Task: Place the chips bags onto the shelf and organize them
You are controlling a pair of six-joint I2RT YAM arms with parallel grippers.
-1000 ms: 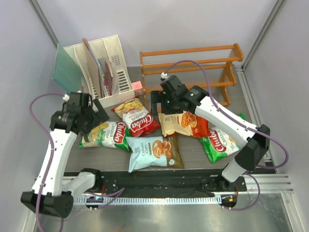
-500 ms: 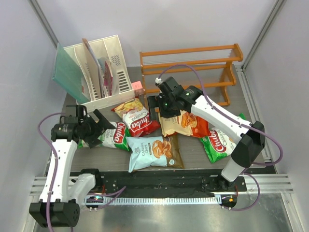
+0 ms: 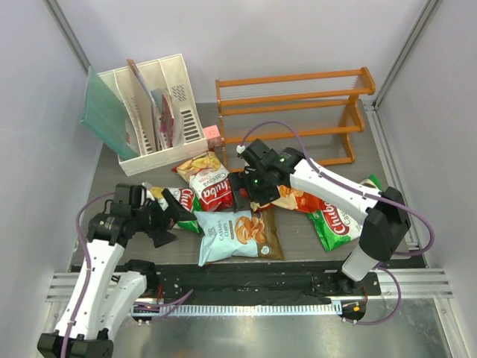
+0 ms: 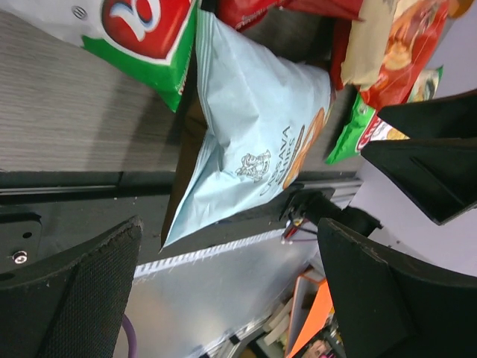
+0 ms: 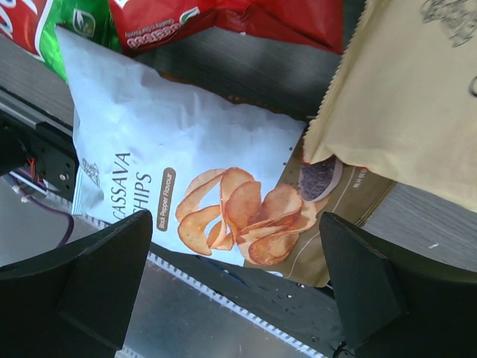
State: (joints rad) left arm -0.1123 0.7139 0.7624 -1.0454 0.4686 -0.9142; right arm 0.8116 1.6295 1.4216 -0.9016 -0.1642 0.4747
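Note:
Five chips bags lie on the dark table. These are a red Chiba bag [image 3: 212, 186], a green Chiba bag [image 3: 177, 201], a light-blue/brown cassava bag [image 3: 235, 235], a cream/orange-red bag [image 3: 294, 198] and a second green Chiba bag [image 3: 339, 220]. The orange wooden shelf [image 3: 294, 112] stands at the back and holds no bags. My left gripper [image 3: 175, 222] is open and empty, low over the left green bag's near edge. My right gripper [image 3: 250, 198] is open and empty between the red and cream bags. The right wrist view shows the cassava bag [image 5: 186, 171] and the cream bag [image 5: 410, 97].
A white file organizer [image 3: 149, 112] with folders stands at the back left, beside the shelf. A small pink item [image 3: 212, 133] lies between them. The black and metal rail [image 3: 246, 287] runs along the near edge. Grey walls close in both sides.
My left arm has swung down and toward the near side, from beside the organizer to the left green bag. My right gripper has moved nearer and lower, away from the shelf.

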